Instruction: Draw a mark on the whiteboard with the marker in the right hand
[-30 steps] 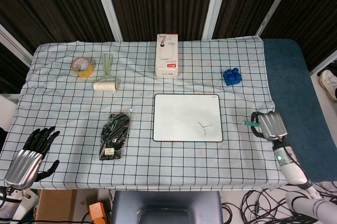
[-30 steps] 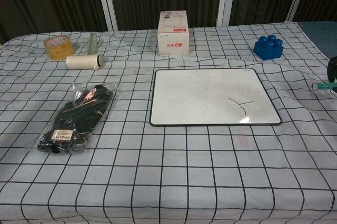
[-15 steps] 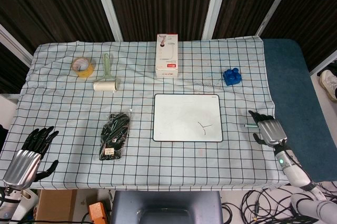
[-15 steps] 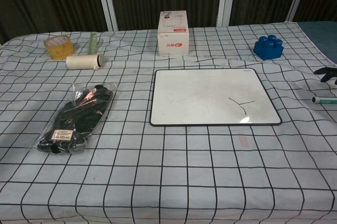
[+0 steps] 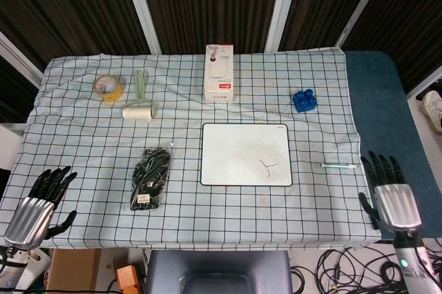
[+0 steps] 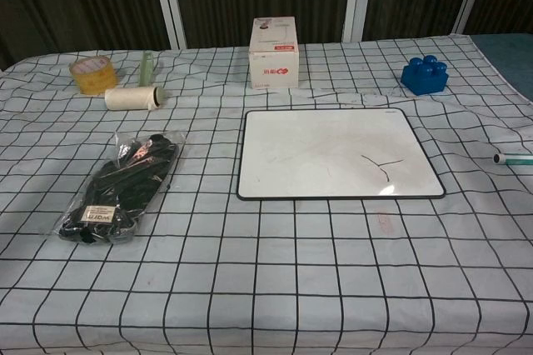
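The whiteboard (image 5: pixel 246 154) (image 6: pixel 337 152) lies flat at the middle of the checked cloth, with a thin black forked mark on its lower right part. The green-and-white marker (image 5: pixel 339 165) (image 6: pixel 513 157) lies loose on the cloth to the right of the board. My right hand (image 5: pixel 394 196) hovers off the table's near right corner, fingers spread, holding nothing, clear of the marker. My left hand (image 5: pixel 36 205) hangs at the near left corner, fingers apart and empty. Neither hand shows in the chest view.
A white box (image 5: pixel 219 73) stands behind the board. A blue block (image 5: pixel 304 99) sits at the back right. A tape roll (image 5: pixel 108 87) and a lint roller (image 5: pixel 139 99) lie at the back left. A bag of black gloves (image 5: pixel 150 177) lies left of the board.
My right hand let go of the marker, which now lies on the cloth, and drew back toward the near right corner. The left hand barely moved.
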